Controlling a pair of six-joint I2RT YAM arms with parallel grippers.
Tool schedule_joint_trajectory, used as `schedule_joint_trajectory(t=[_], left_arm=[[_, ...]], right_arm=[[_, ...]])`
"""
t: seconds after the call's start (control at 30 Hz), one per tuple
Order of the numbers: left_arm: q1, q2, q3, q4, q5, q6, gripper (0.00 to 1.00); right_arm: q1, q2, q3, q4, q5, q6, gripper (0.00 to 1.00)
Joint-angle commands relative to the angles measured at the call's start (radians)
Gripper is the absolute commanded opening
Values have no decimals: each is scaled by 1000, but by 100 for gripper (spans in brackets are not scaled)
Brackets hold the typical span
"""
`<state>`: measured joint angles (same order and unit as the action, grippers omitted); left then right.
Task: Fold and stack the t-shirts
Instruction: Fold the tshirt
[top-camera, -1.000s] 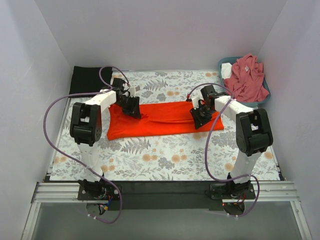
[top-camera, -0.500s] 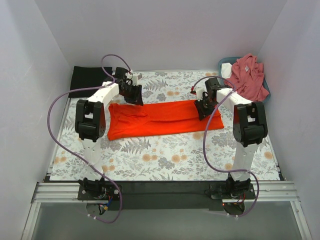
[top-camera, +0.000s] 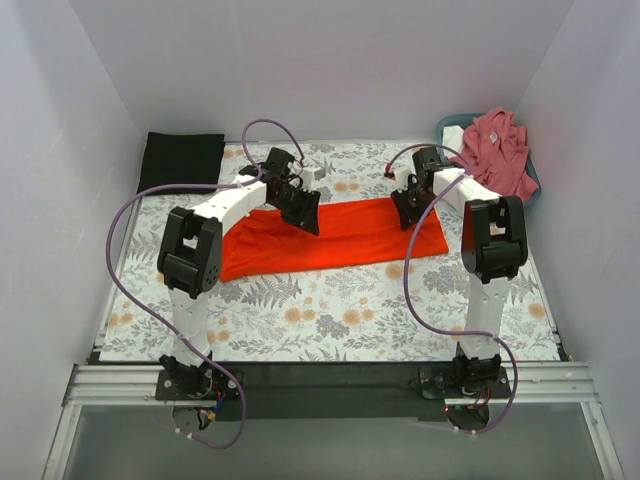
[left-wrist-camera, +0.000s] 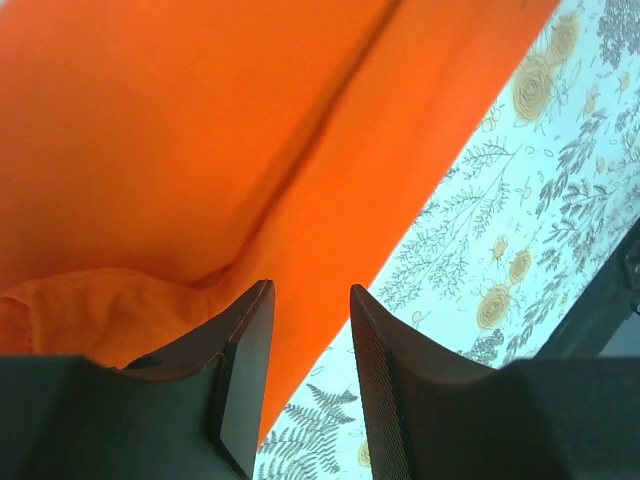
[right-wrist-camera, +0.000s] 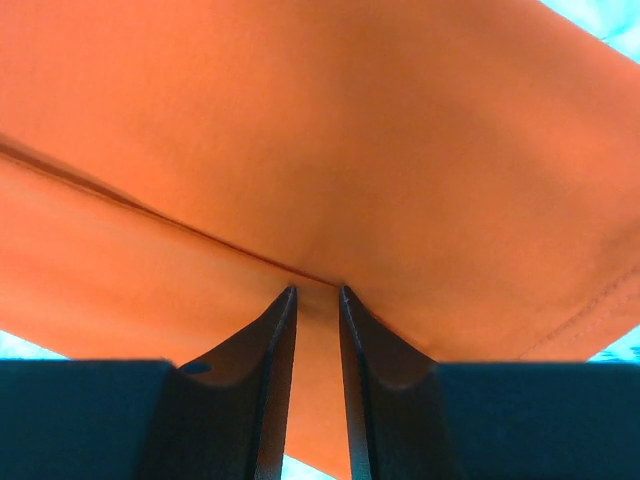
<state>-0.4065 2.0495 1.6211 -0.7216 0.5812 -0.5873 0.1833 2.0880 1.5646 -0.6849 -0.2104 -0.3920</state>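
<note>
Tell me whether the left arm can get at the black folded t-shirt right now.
Probably yes: the black folded t-shirt lies uncovered at the table's far left corner, on that arm's side, with nothing standing between. The left fingers hang over the orange-red t-shirt, so the arm must swing left.

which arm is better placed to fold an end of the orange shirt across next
Probably right: the right claw sits at the right end of the orange t-shirt, tips nearly together and seemingly pinching a crease. The left claw hangs nearer the shirt's middle, jaws apart with nothing between them.
</note>
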Motion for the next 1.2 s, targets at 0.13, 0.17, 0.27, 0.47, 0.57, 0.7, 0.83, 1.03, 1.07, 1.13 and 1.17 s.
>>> schedule_joint_trajectory(t=[0.13, 0.17, 0.27, 0.47, 0.57, 0.7, 0.83, 1.03, 1.07, 1.13, 1.17], left_arm=[[-14, 73, -12, -30, -67, -28, 35], [-14, 81, -9, -15, -87, -31, 35], [-11, 103, 26, 17, -174, -37, 36], [50, 133, 245, -48, -195, -59, 36], [73, 80, 246, -110, -205, -25, 37], [87, -122, 50, -130, -219, -3, 37], [87, -259, -144, -130, -300, -5, 37], [101, -267, -267, -191, -455, 14, 36], [116, -261, -271, -188, -454, 11, 36], [123, -249, -280, -174, -477, 10, 36], [124, -239, -279, -171, -484, 12, 37]], right_arm=[[-33, 6, 55, 18, 48, -28, 31], [-31, 6, 52, 16, 51, -31, 32], [-31, 17, 32, 15, 57, -42, 32], [-33, 29, -23, 12, 83, -61, 32], [-31, 9, -64, 12, 105, -82, 32], [-31, -89, -106, -28, 86, -114, 32], [-31, -149, -31, -65, 28, -120, 37], [-16, -22, 176, -145, 52, -151, 37], [-15, -8, 184, -149, 58, -157, 36], [-8, 29, 198, -151, 77, -165, 36], [-7, 40, 199, -153, 80, -166, 36]])
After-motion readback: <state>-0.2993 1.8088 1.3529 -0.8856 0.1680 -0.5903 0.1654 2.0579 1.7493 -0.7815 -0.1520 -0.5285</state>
